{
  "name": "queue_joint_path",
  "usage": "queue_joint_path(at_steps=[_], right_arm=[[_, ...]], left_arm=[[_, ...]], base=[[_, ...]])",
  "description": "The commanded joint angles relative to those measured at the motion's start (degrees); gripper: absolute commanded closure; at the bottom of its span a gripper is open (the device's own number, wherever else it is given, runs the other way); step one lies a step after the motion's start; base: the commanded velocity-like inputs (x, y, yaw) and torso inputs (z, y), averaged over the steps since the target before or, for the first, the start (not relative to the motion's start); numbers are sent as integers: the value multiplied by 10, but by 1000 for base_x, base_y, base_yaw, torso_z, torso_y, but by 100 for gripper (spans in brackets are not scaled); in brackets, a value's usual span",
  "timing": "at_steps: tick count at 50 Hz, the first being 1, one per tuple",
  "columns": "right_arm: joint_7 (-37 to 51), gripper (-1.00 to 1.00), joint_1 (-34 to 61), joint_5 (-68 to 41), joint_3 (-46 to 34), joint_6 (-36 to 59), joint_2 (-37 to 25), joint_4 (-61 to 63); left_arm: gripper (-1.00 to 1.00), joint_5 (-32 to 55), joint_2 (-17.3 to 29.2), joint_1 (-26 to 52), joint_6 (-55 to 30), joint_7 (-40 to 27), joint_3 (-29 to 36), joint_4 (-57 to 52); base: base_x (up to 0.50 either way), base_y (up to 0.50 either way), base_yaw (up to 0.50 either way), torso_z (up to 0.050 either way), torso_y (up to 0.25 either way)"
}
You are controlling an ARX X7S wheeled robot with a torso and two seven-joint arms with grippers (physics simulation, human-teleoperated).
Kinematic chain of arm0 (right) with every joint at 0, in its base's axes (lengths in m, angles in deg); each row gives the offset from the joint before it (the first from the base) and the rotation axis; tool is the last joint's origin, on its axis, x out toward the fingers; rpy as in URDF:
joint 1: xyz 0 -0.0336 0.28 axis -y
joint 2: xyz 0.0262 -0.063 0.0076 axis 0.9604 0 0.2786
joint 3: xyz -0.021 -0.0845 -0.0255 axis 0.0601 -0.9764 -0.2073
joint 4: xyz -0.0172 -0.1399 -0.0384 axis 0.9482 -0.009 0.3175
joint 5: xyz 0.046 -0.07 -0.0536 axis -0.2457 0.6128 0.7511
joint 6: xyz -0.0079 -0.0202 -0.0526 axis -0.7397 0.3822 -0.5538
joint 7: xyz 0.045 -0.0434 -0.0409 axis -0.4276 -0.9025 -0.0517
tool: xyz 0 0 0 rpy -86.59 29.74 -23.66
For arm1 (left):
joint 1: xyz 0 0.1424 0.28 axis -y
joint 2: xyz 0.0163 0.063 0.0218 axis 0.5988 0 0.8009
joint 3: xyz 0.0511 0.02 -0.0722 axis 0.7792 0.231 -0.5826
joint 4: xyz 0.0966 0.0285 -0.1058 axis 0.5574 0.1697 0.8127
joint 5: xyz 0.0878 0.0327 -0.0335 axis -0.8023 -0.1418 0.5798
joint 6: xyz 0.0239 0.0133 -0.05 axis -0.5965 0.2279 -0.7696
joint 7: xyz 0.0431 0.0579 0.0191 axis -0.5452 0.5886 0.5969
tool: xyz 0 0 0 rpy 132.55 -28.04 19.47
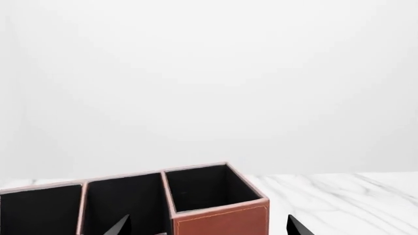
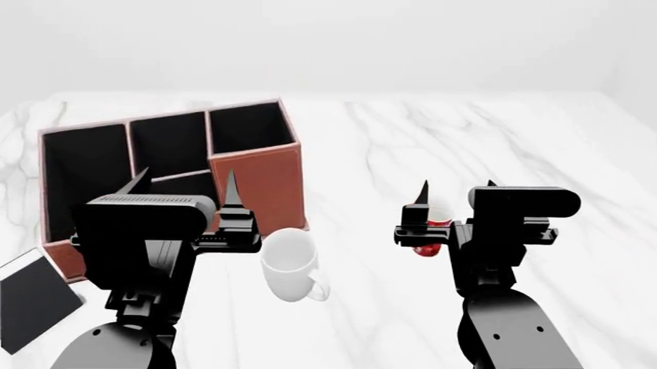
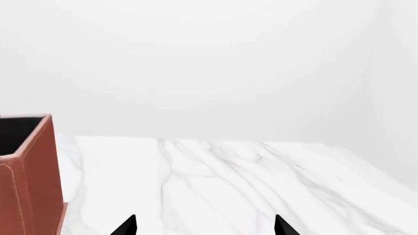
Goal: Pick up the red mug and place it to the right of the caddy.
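Observation:
The red mug (image 2: 428,249) stands on the marble table right of centre, mostly hidden behind my right gripper (image 2: 455,190). Only small red patches of it show. That gripper is open and empty, hovering above the mug. It also shows in the right wrist view (image 3: 203,226), where the mug is out of view. The reddish-brown caddy (image 2: 257,184) with black compartments stands at the left. It also shows in the left wrist view (image 1: 222,218) and the right wrist view (image 3: 29,186). My left gripper (image 2: 185,183) is open and empty, above the caddy's front; it also shows in the left wrist view (image 1: 207,227).
A plain white mug (image 2: 289,265) stands in front of the caddy, between my two arms. A small book with white pages (image 2: 36,298) lies at the front left. Bare marble table (image 2: 411,138) stretches right of the caddy and behind the red mug.

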Motion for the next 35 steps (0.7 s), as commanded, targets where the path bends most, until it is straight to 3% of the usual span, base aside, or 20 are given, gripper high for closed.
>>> queue_joint_path(at_steps=[1, 21, 31, 35], right_arm=[[2, -100, 2, -5, -5, -1, -5, -2], [23, -100, 9, -7, -9, 14, -5, -11], [17, -100, -5, -36, 6, 40, -2, 19], [36, -100, -60, -39, 28, 51, -1, 54]], left_arm=[[-100, 5, 6, 0, 2, -5, 3, -2], [-100, 15, 14, 3, 3, -12, 1, -1], [-100, 18, 17, 0, 5, -17, 4, 0], [-100, 17, 17, 2, 8, -20, 7, 9]], base=[[500, 0, 0, 0, 0], [495, 0, 0, 0, 2], [0, 0, 0, 0, 1], [0, 0, 0, 0, 0]])
